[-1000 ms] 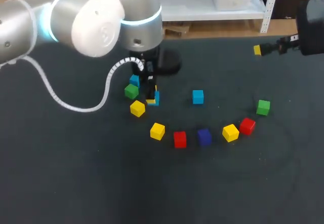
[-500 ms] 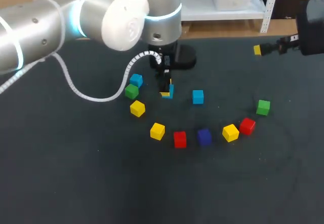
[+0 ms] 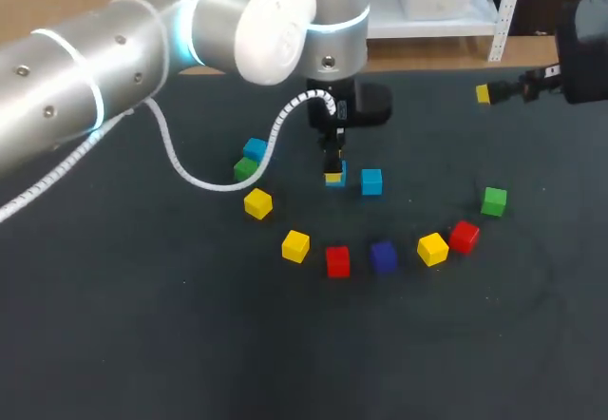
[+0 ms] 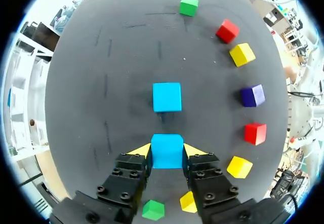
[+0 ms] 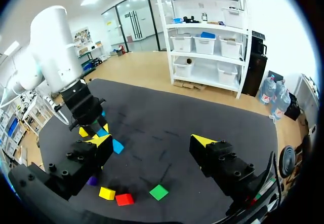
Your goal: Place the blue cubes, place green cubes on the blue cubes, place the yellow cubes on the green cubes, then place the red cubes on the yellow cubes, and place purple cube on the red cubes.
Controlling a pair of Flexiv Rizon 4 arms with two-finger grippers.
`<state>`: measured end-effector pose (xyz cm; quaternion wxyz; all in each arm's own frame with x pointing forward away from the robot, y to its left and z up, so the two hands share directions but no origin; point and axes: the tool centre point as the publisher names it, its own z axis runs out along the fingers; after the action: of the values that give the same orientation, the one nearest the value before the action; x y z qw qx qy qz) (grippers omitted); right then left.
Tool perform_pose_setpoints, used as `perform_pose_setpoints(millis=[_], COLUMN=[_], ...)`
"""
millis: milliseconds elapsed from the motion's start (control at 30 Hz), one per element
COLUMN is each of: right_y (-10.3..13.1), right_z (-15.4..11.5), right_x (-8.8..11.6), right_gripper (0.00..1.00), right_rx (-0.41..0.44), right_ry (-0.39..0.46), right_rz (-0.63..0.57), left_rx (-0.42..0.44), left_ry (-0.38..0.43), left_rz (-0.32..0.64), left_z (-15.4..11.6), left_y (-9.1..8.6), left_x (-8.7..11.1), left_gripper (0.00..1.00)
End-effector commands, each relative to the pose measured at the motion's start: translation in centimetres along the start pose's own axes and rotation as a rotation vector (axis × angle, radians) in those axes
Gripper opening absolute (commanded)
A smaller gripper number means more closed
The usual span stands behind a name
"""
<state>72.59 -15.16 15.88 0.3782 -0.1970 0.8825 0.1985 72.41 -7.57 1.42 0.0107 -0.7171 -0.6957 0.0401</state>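
The held blue cube is what this step is about. Here is what is around it, big things first.

The dark table carries all the cubes. Your left arm comes in from the left and reaches past the middle, because the blue pieces are there. Your right arm hangs at the far right edge, out of the way.

The right gripper is spread wide with nothing in it. The left gripper points down and pinches the held blue cube from two sides, low over the table. The cube does not touch the table.

Just to the right of it lies a second blue cube, near but apart. I think the plan is to set the held one next to it, to start the bottom layer. A third blue cube lies further left, right beside a green cube.

The yellow cubes, red cubes, purple cube and another green cube lie in a curved row. They are for the later layers.
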Motion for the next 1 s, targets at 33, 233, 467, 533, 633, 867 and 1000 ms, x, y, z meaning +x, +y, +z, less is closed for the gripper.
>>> perform_pose_setpoints(millis=[33, 233, 467, 533, 633, 867, 1000], right_y=[0.2, 0.2, 0.2, 0.2, 0.2, 0.2, 0.2], right_z=[-0.1, -0.1, -0.1, -0.1, -0.1, -0.1, -0.1], right_x=[0.0, 0.0, 0.0, 0.0, 0.0, 0.0, 0.0], right_gripper=[1.0, 1.0, 1.0, 1.0, 1.0, 1.0, 1.0], right_rx=[0.008, 0.008, 0.008, 0.008, 0.008, 0.008, 0.008], right_ry=[0.0, 0.0, 0.0, 0.0, 0.0, 0.0, 0.0], right_rz=[0.0, 0.0, 0.0, 0.0, 0.0, 0.0, 0.0], left_rx=[0.042, 0.057, 0.099, 0.099, 0.118, 0.114, 0.111], left_ry=[0.0, 0.004, 0.005, 0.002, -0.013, -0.019, -0.029], left_rz=[0.003, 0.009, -0.049, -0.051, -0.061, -0.06, -0.059], left_z=[0.4, 0.7, 1.1, 1.3, 1.7, 1.8, 1.8], left_y=[0.7, 0.4, -0.1, -0.3, -0.2, -0.1, 0.1], left_x=[-0.9, -1.6, -1.9, -1.9, -1.9, -2.0, -1.8], left_gripper=[0.0, 0.0, 0.0, 0.0, 0.0, 0.0, 0.0])
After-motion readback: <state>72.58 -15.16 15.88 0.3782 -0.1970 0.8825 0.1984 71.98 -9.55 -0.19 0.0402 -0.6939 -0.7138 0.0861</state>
